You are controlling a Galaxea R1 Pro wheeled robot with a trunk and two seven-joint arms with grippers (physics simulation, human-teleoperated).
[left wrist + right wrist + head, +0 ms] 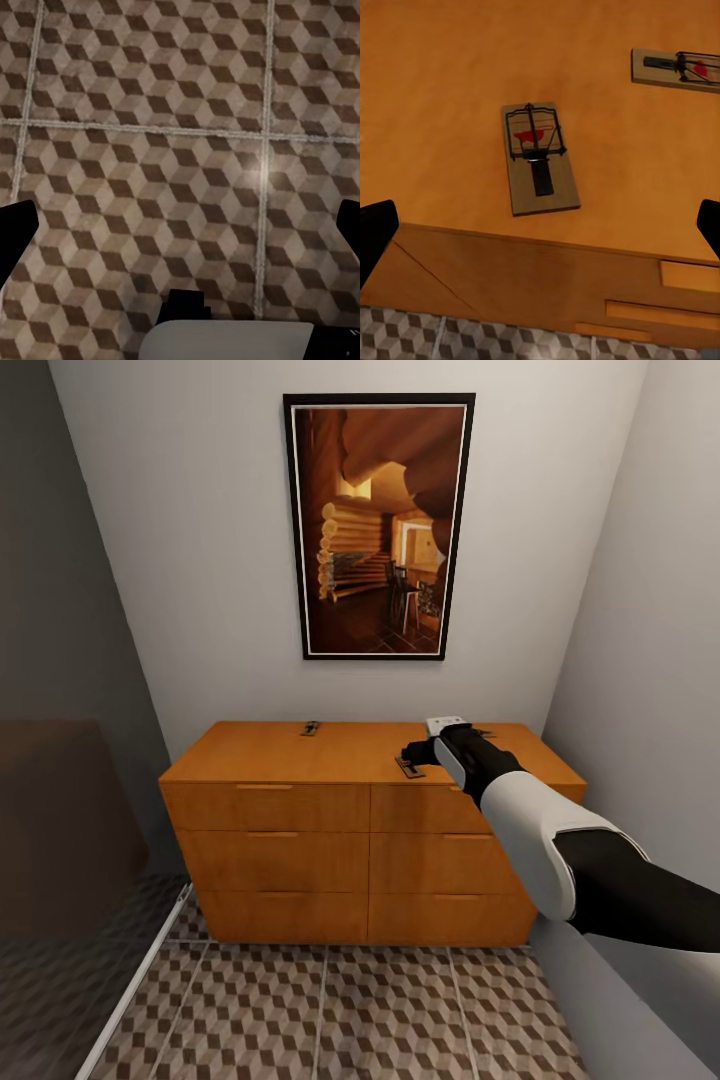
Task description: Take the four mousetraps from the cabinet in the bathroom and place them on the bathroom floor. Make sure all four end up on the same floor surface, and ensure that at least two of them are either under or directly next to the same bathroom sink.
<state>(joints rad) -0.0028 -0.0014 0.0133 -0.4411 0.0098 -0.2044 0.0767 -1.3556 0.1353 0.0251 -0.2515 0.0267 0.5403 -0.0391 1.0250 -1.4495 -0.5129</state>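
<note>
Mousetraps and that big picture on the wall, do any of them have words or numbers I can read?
No readable text anywhere.
Mousetraps on the cabinet: only a red mark, no letters or numbers.
Framed picture: a log-cabin room, no writing.
Bathroom floor: just a cube pattern.

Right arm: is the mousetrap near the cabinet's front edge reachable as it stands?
Probably yes. The right gripper hangs open right above that mousetrap on the cabinet top, with nothing between them; a second mousetrap lies well aside.
</note>
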